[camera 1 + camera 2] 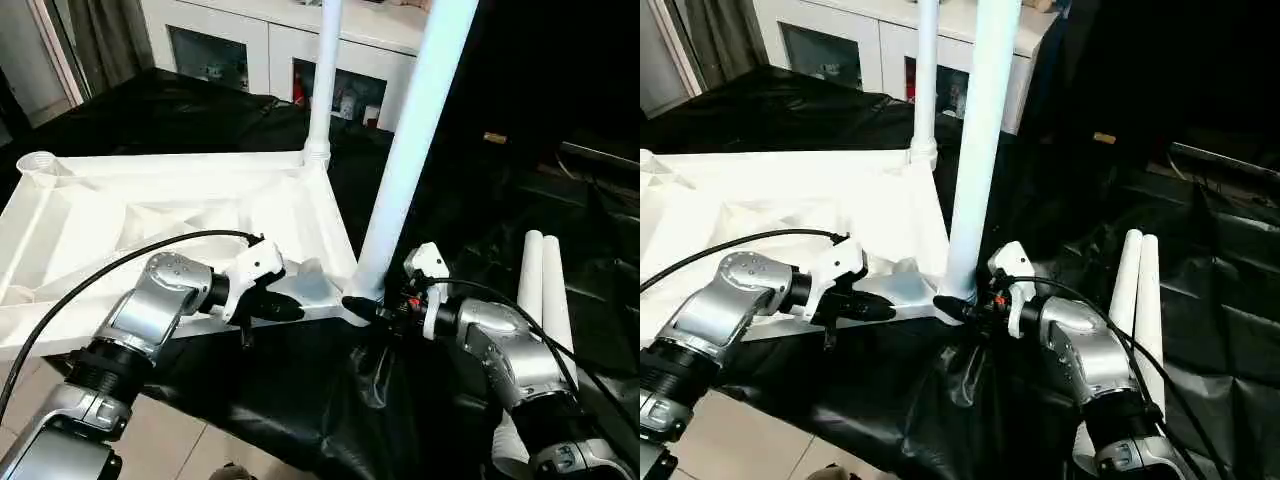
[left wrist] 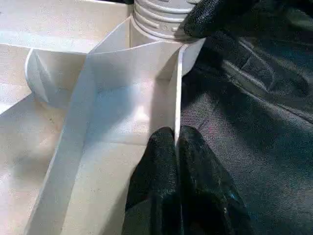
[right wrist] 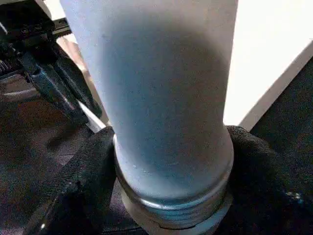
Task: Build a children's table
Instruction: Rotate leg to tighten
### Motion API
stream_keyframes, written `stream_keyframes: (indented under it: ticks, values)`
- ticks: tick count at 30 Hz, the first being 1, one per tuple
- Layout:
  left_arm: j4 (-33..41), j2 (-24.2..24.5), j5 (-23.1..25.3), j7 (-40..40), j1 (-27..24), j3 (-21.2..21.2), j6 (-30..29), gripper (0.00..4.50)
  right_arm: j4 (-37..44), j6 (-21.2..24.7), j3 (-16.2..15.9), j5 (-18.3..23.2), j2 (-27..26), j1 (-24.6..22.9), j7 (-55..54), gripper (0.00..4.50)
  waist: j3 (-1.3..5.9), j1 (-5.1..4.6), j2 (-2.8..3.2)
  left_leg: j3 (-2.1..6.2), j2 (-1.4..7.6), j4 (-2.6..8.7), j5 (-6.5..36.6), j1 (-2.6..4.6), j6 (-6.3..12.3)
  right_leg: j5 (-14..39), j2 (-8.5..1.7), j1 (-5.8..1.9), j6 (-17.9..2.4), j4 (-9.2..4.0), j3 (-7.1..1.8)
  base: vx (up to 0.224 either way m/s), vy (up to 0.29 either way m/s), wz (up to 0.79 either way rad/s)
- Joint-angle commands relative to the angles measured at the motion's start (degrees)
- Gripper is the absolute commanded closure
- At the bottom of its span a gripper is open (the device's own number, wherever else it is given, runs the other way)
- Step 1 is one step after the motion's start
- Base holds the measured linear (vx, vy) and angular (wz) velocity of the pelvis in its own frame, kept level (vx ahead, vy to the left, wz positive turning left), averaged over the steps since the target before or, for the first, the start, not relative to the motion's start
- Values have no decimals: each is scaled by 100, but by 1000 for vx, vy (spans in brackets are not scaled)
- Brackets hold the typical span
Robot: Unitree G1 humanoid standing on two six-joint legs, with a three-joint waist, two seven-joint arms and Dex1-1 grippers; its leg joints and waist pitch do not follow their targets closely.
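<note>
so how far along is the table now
Done: the far leg stands in its corner of the upside-down tabletop. In hand: the right gripper holds the near leg at its threaded base while the left gripper pinches the tabletop's rim. Left: two legs lie on the black sheet.

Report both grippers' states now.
Left gripper: shut on the table top's edge wall.
Right gripper: closed around the near leg's base.
</note>
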State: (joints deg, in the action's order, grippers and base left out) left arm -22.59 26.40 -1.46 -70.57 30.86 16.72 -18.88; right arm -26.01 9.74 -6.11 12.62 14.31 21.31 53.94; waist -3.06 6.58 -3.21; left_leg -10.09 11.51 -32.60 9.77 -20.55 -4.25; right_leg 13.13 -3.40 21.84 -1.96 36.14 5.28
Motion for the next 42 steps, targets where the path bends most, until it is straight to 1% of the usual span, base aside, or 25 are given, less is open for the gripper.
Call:
stream_keyframes:
  ticks: [1,3,4,5,6,9,11,14,16,17,19,20,21,23,26,28,31,32,33,34,36,37,38,40,42]
  values:
    - [-30,-133,-116,-21,-71,96,-44,450,53,-1,145,25,-15,21,-196,159,346,21,21,64,233,313,624,41,232,227,-560,-296,-1085,-424,-382,0,0,0]
    - [-288,-326,27,445,58,25,-100,450,-215,-93,308,-87,-184,111,-819,161,340,11,4,60,238,318,649,40,211,288,-560,-292,-1084,-427,-383,0,0,0]
    - [-536,-498,152,864,180,-31,-93,450,-419,-161,460,-134,-353,176,-1327,161,329,-4,8,49,222,319,718,50,166,465,-559,-253,-1069,-453,-388,0,0,0]
    - [-622,-557,195,1013,224,-50,-88,450,-482,-177,509,-141,-412,195,-1492,163,325,4,8,76,236,337,822,62,55,759,-584,-276,-1033,-472,-377,0,0,0]
    - [-769,-671,235,1244,301,-87,-86,450,-583,-192,567,-200,-525,224,-1852,163,336,10,27,74,236,334,836,69,17,835,-583,-279,-983,-479,-384,0,0,0]
    - [-1168,-1051,347,2013,552,-204,-212,450,-806,-193,683,-334,-897,297,-2797,165,316,-7,11,67,239,353,998,92,-64,1119,-593,-250,-906,-526,-398,0,0,0]
    - [-1387,-1286,405,2449,709,-255,-278,450,-915,-184,700,-436,-1116,352,-3329,165,308,6,19,67,233,358,1023,102,-83,1156,-583,-232,-844,-537,-402,0,0,0]
    - [-1716,-1636,493,2966,943,-271,-216,450,-1097,-198,630,-630,-1410,477,-3904,165,324,20,15,76,236,360,1036,107,-98,1152,-600,-243,-802,-537,-404,0,0,0]
    - [-1802,-1744,518,3041,1008,-257,-173,450,-1136,-248,594,-655,-1507,516,-3905,165,322,42,17,67,230,354,1012,109,-75,1059,-596,-239,-767,-538,-410,0,0,0]
    - [-1850,-1825,538,3053,1046,-236,-124,450,-1132,-320,528,-687,-1551,534,-3832,165,330,49,14,74,231,357,966,85,-48,954,-597,-264,-747,-520,-407,0,0,0]
    - [-1835,-1850,530,2970,1040,-207,-64,450,-1072,-390,503,-639,-1541,523,-3654,165,328,56,13,69,223,352,936,76,-4,862,-594,-269,-728,-518,-410,0,0,0]
    - [-1789,-1828,520,2886,1012,-184,-58,450,-1018,-436,515,-591,-1502,510,-3533,112,327,62,13,69,225,353,940,76,18,867,-597,-270,-715,-523,-409,0,0,0]
    - [-1750,-1784,509,2766,979,-152,-4,450,-972,-467,541,-520,-1450,503,-3388,100,325,68,21,70,228,356,974,81,26,910,-596,-266,-710,-530,-406,0,0,0]
    - [-1676,-1690,469,2594,910,-145,15,450,-881,-464,571,-396,-1328,489,-3093,100,327,78,10,69,227,350,980,60,82,859,-594,-288,-699,-524,-404,0,0,0]
    - [-1656,-1520,453,2370,834,-143,101,450,-745,-332,469,-356,-1067,467,-2612,64,324,40,4,82,221,357,952,39,109,901,-587,-302,-714,-530,-387,0,0,0]
    - [-1557,-1263,394,1979,695,-163,327,450,-496,-92,327,-262,-700,388,-1880,64,316,12,-9,81,210,346,934,20,176,959,-578,-327,-685,-544,-388,0,0,0]
    - [-1413,-1063,317,1618,580,-171,378,450,-343,-38,231,-223,-463,330,-1420,64,315,-12,-20,76,206,342,878,9,223,1114,-589,-314,-653,-559,-382,0,0,0]
    - [-1157,-838,172,1127,410,-141,489,450,-215,-3,170,-170,-255,275,-1031,64,318,-14,-34,78,210,339,871,12,218,1213,-593,-311,-649,-566,-380,0,0,0]
    - [-1130,-816,156,1079,393,-139,496,450,-205,-1,166,-167,-237,271,-997,64,318,-14,-34,78,210,339,871,12,218,1213,-593,-311,-649,-566,-380,0,0,0]
    - [-919,-691,26,757,279,-123,514,450,-184,-24,161,-167,-154,263,-860,64,327,-23,-39,77,215,334,756,-3,244,1052,-583,-324,-680,-534,-386,0,0,0]
    - [-533,-470,-171,287,97,-84,369,450,-176,-44,181,-118,-24,272,-652,64,340,-35,-8,61,233,321,634,38,305,634,-572,-283,-877,-480,-395,0,0,0]
    - [-419,-396,-203,177,45,-61,311,450,-168,-43,184,-92,12,274,-575,64,345,-31,-29,58,243,321,602,47,322,513,-570,-282,-936,-463,-395,0,0,0]
    - [-363,-359,-219,122,19,-50,282,450,-164,-42,185,-78,30,275,-537,64,358,-15,-17,57,244,311,505,38,365,267,-554,-286,-1021,-410,-385,0,0,0]
    - [-165,-230,-259,-56,-78,-17,171,450,-98,8,183,-8,87,257,-329,64,350,-8,-23,46,237,307,440,31,422,62,-544,-278,-1096,-402,-381,0,0,0]
    - [-60,-165,-295,-153,-139,-7,150,450,-9,35,128,30,127,214,-135,64,339,8,-22,45,237,310,498,26,415,106,-555,-285,-1098,-403,-381,0,0,0]
